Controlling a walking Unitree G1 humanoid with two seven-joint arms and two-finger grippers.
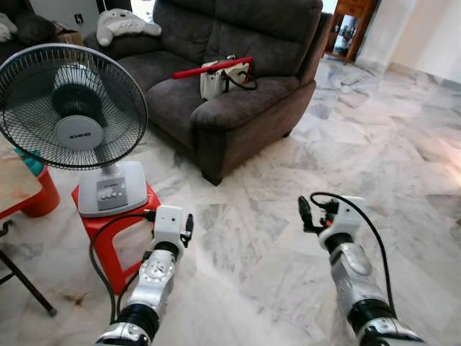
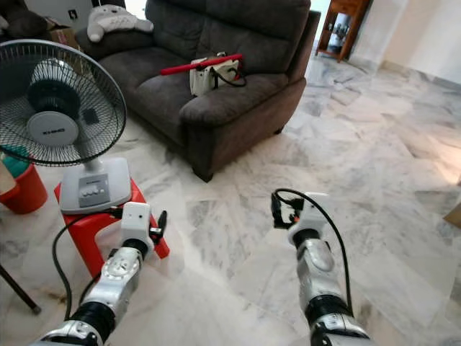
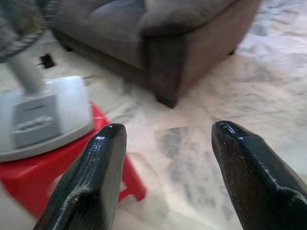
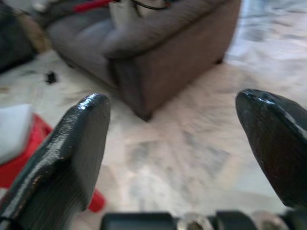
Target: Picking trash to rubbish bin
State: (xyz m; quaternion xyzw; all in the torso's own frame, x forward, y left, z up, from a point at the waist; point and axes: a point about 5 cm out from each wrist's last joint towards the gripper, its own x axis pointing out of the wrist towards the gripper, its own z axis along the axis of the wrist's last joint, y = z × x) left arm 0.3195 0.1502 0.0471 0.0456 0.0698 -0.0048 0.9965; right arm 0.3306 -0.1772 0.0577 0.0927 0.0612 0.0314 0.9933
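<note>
My left gripper point(image 1: 189, 229) is held low over the marble floor point(image 1: 374, 144), beside the red stool point(image 1: 108, 231). In the left wrist view the left gripper point(image 3: 168, 129) is open with nothing between its fingers and faces the sofa's corner. My right gripper point(image 1: 306, 215) hangs over bare floor to the right. The right wrist view shows the right gripper point(image 4: 175, 103) wide open and holding nothing. On the sofa seat lies a white handbag point(image 1: 220, 78) with a red stick point(image 1: 212, 68) across it.
A dark grey sofa point(image 1: 238, 108) stands ahead at the centre. At the left a white fan point(image 1: 72, 108) sits on the red stool, near an orange bucket point(image 1: 45, 194) and a table corner point(image 1: 13, 184). A plush toy point(image 1: 126, 23) lies on the sofa's far arm. Marble floor stretches to the right.
</note>
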